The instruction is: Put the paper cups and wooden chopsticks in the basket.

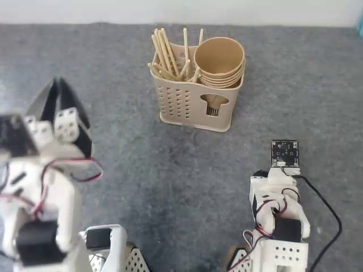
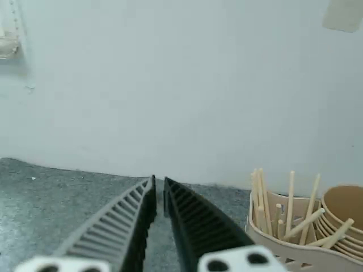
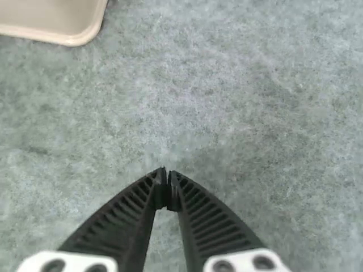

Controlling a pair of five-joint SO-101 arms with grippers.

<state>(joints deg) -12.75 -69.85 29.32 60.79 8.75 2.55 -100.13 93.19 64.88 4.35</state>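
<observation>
A beige slotted basket (image 1: 193, 107) stands at the back middle of the grey table. Its one side holds several wooden chopsticks (image 1: 169, 54), standing on end; the other side holds a stack of brown paper cups (image 1: 219, 61). The left wrist view shows the same basket (image 2: 300, 255), chopsticks (image 2: 262, 198) and cups (image 2: 343, 212) off to one side. My left gripper (image 2: 159, 182) is shut and empty, raised at the table's left (image 1: 57, 85). My right gripper (image 3: 166, 173) is shut and empty, just above the bare mat, near the front right.
A corner of the basket (image 3: 54, 22) shows at the edge of the right wrist view. Grey mat (image 1: 170, 181) lies between the arms and the basket. A white wall (image 2: 181, 85) rises behind the table.
</observation>
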